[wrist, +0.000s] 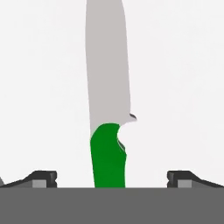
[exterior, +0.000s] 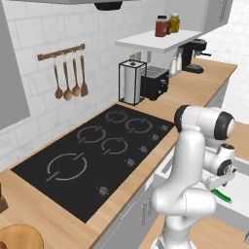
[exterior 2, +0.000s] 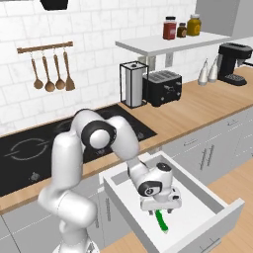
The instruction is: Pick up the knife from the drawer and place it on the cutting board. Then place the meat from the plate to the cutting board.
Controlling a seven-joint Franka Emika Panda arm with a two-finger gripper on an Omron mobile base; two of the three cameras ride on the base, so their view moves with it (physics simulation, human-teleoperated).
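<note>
In the hand view the knife (wrist: pixel 108 109) is cut off at both ends: the blade tip runs past the top edge and the butt of the green handle drops behind the bottom band. In the right base view the gripper (exterior 2: pixel 159 205) covers the blade, leaving just the green handle visible. In the left base view the arm hides most of the drawer (exterior: pixel 233 206), and the plate (exterior: pixel 19 238) is clipped by the bottom left corner.
</note>
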